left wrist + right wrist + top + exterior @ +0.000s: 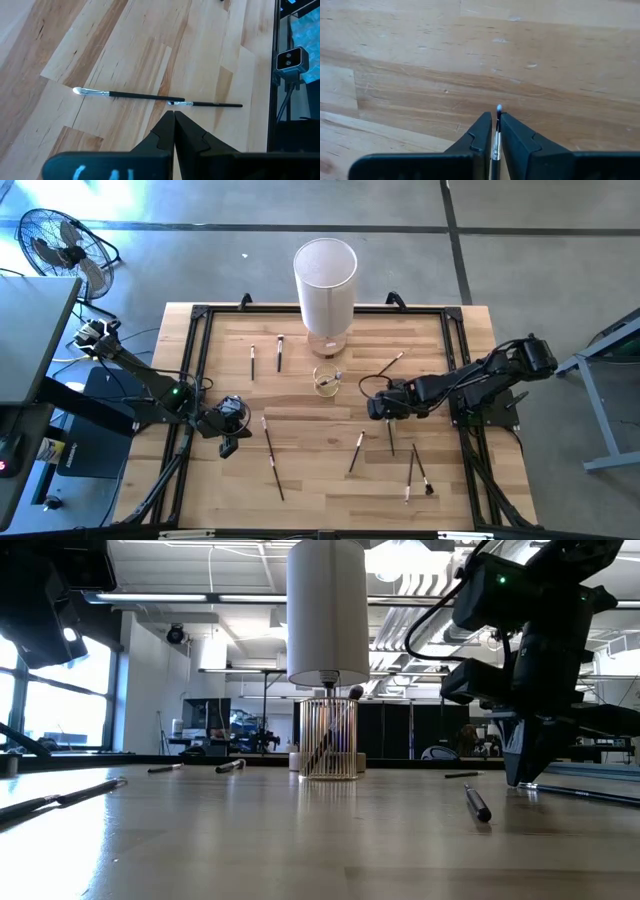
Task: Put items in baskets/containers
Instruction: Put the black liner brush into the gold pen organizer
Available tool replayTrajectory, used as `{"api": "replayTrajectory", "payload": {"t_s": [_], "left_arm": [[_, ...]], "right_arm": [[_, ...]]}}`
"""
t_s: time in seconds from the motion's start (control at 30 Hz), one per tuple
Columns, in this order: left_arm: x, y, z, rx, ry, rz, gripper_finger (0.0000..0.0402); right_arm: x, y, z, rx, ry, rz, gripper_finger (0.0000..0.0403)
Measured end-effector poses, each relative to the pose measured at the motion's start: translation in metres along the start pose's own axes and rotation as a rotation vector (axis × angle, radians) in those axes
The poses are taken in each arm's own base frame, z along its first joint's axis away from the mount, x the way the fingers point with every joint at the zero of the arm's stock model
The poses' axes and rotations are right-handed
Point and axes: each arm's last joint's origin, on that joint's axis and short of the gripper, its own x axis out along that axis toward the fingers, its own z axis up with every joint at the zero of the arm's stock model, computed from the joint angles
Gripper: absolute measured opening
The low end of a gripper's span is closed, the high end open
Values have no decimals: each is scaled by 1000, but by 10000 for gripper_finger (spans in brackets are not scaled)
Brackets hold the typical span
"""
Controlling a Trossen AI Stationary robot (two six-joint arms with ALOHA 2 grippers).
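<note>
Thin makeup brushes lie scattered flat on the wooden table. Two lie end to end (274, 463), seen ahead of my left gripper (174, 116) as a pale-tipped brush (130, 94) and a shorter one (207, 104). My left gripper (230, 438) is shut and holds nothing, at the table's left. The small gold wire cup (326, 380) (328, 750) stands mid-table with one brush leaning inside, its head (355, 693) over the rim. My right gripper (380, 410) (494, 131) is right of the cup, shut on a brush (391, 436). My right gripper pinches a brush between its two fingers close to the bristle end, by the silver ferrule (496, 148). The pale tip (499, 107) pokes out just past the fingertips. The fingers come from above, across the brush. Its handle (585, 794) runs low along the table toward the near edge.
A tall white cylinder (325, 278) (326, 610) stands just behind the cup. Other brushes lie at the far left (253, 362) (280, 352), far right (390, 365), centre (356, 452) and near right (415, 472). A black frame (195, 360) edges the table.
</note>
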Motion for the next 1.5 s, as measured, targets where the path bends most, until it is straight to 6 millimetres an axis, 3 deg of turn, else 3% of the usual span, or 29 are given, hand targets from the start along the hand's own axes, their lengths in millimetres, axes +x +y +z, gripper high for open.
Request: {"api": "replayTrajectory", "payload": {"t_s": [0.47,1.07,1.33,1.5], "left_arm": [[0,0,0,4,-3,4,0],[0,0,0,3,-5,4,0],[0,0,0,-1,-5,4,0],[0,0,0,-8,-5,4,0]], "right_arm": [[0,-1,2,-15,-33,-15,63],[0,-2,3,-22,-52,-23,61],[0,-3,2,-18,3,-30,10],[0,-3,2,-24,26,-29,3]]}}
